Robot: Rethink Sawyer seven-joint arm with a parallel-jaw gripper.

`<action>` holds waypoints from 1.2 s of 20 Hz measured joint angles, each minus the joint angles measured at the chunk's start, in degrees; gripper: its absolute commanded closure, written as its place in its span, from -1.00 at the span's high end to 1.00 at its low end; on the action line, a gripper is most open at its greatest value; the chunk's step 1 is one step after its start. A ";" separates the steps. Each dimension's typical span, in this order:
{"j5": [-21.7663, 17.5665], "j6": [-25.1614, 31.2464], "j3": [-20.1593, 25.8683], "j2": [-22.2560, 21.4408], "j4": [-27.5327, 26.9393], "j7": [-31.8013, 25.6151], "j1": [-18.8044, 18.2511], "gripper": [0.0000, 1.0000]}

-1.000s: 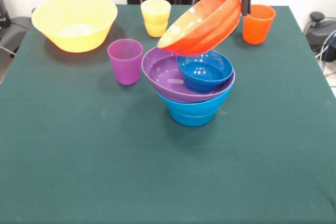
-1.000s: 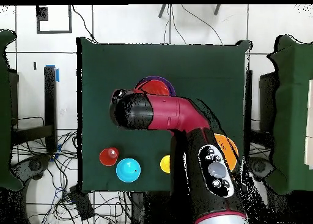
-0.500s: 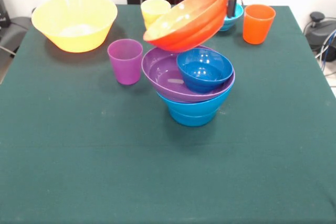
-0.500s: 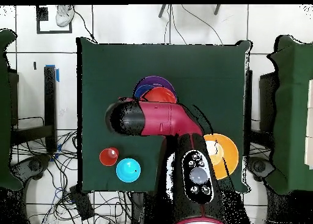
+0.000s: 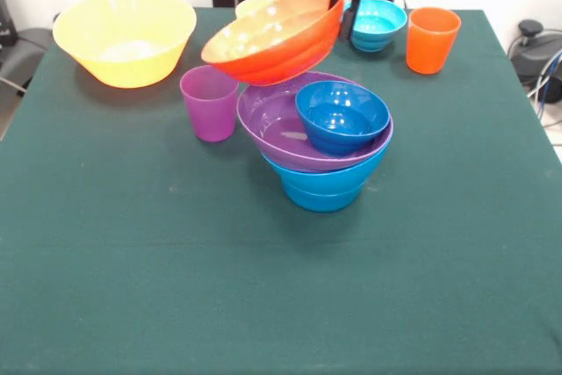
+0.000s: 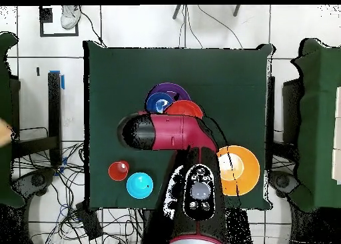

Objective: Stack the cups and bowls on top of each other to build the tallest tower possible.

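My gripper (image 5: 344, 3) is shut on the right rim of the wide orange bowl (image 5: 272, 34). It holds the bowl tilted in the air, above the left rear of the tower. The tower is a mid-blue bowl (image 5: 325, 185), a wide purple bowl (image 5: 277, 132) on it, and a small dark blue bowl (image 5: 342, 116) inside the purple one. In the overhead view the arm (image 6: 174, 131) covers the gripper; the orange bowl (image 6: 186, 109) shows beside the purple bowl (image 6: 172, 93). A purple cup (image 5: 209, 103) stands left of the tower. The yellow cup (image 5: 248, 5) is mostly hidden behind the orange bowl.
A large yellow bowl (image 5: 125, 37) stands at the far left corner. A small cyan bowl (image 5: 378, 24) and an orange cup (image 5: 432, 39) stand at the far right. In the overhead view the yellow bowl (image 6: 238, 169) lies right of the arm, the cyan bowl (image 6: 140, 185) lower left.
The gripper has carried the orange bowl leftward in the front view and tipped it flatter. The cyan bowl is uncovered and the yellow cup is now mostly hidden.
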 measured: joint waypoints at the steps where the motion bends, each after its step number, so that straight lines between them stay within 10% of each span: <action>1: -0.02 -0.01 -0.96 0.50 -0.27 0.19 0.68 -1.00; 24: 0.60 -3.91 -9.02 4.77 -1.42 4.26 5.20 -1.00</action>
